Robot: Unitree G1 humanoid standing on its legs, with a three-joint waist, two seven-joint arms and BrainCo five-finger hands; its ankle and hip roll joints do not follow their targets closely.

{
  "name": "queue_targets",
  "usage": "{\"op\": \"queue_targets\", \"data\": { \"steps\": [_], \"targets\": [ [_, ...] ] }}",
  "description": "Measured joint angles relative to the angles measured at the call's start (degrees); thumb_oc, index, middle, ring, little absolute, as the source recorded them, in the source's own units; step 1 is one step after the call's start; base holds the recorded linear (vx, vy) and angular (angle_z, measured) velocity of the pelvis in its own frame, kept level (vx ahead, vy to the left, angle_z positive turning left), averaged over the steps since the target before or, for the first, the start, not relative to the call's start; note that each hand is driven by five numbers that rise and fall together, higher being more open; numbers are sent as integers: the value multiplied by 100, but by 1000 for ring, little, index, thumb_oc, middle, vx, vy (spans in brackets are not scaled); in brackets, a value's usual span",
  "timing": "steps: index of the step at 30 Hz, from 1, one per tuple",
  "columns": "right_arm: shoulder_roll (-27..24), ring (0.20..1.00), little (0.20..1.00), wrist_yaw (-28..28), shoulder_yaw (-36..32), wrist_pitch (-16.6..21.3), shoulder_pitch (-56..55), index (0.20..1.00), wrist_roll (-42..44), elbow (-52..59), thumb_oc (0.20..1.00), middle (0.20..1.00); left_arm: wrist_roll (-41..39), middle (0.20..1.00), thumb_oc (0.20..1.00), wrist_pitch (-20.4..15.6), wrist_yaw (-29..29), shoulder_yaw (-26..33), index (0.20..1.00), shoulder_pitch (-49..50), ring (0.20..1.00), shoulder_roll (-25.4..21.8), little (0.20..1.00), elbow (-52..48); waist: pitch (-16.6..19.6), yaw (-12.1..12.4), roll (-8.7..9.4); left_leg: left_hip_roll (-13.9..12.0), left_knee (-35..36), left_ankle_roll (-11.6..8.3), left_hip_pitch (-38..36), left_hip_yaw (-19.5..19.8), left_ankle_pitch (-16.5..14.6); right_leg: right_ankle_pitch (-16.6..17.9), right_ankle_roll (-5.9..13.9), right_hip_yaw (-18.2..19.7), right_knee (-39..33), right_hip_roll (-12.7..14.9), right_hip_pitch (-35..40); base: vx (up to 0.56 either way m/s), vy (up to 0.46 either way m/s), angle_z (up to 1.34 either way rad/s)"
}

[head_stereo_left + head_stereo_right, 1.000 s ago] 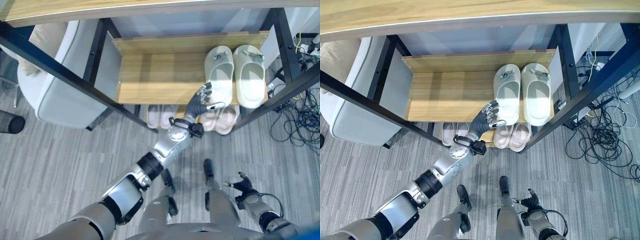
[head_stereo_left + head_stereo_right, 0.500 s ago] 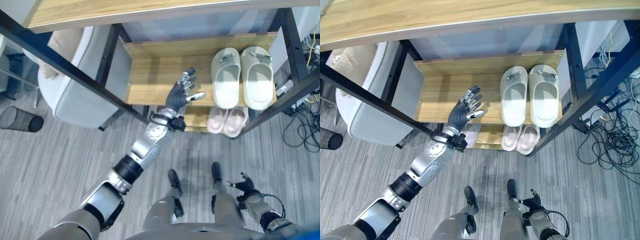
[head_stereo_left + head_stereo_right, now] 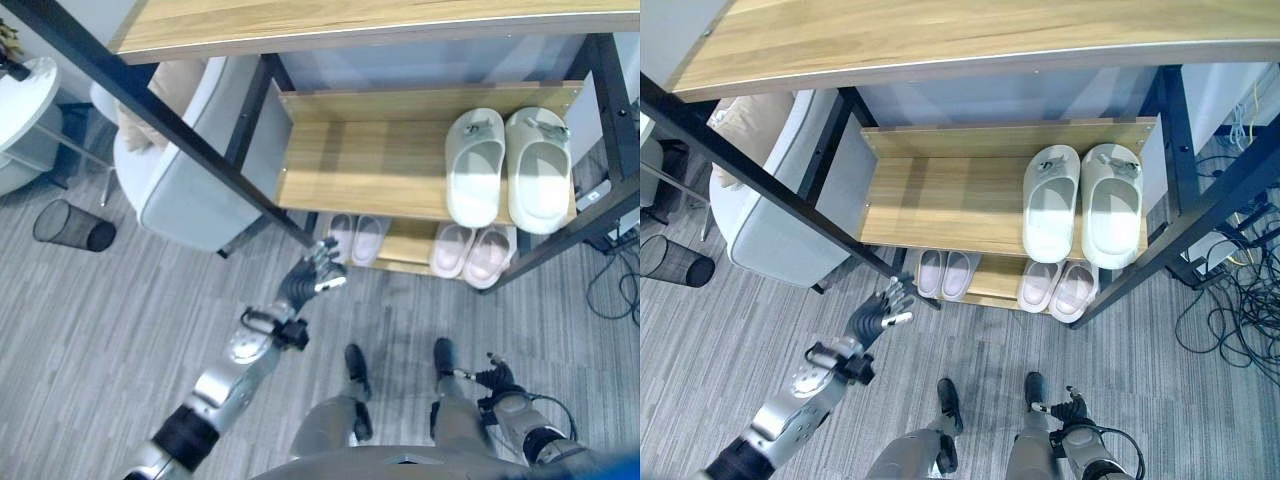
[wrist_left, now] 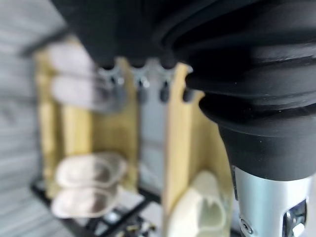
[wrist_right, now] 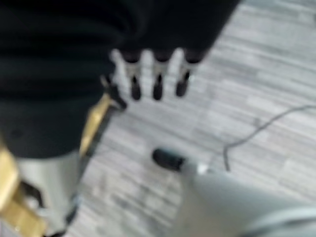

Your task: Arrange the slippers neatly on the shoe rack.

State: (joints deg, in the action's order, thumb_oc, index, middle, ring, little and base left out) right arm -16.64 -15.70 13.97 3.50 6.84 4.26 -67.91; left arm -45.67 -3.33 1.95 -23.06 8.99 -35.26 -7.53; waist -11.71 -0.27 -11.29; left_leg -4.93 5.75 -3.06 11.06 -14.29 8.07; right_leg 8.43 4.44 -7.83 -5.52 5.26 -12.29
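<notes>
Looks basically done: white slippers paired at 2 o'clock on the shoe rack, pink pairs below, left hand empty with fingers spread, right hand loosely relaxed.

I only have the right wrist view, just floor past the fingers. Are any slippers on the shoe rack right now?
Observer: Yes. A white pair sits side by side at the right end of the shoe rack, on its upper shelf.
Operator: Anything below them?
Observer: The lower shelf holds a right pink pair under the white ones and a left pink pair further along.
Operator: Is the left hand holding a slipper?
Observer: No. The left hand is open and empty, over the floor in front of the rack.
</notes>
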Motion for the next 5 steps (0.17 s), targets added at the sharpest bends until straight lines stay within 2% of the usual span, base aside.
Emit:
{"op": "queue_targets", "data": {
  "steps": [2,5],
  "targets": [
    [-52,1000,1000,42,-3,-24,-138,1000,-16,-138,1000,1000,-157,1000,1000,21,125,110,1000,131,1000,-121,1000,27,19,57,17,2,0,-16,-8,125,11,-23,18,-87,0,2,77,13,-24,23],
    [24,1000,1000,129,6,-15,-189,1000,-17,-162,1000,1000,-202,1000,1000,57,293,54,1000,100,1000,-120,1000,419,135,79,183,-4,1,-21,-7,155,14,-25,18,-89,-1,-10,72,3,-4,2]
  ]
}}
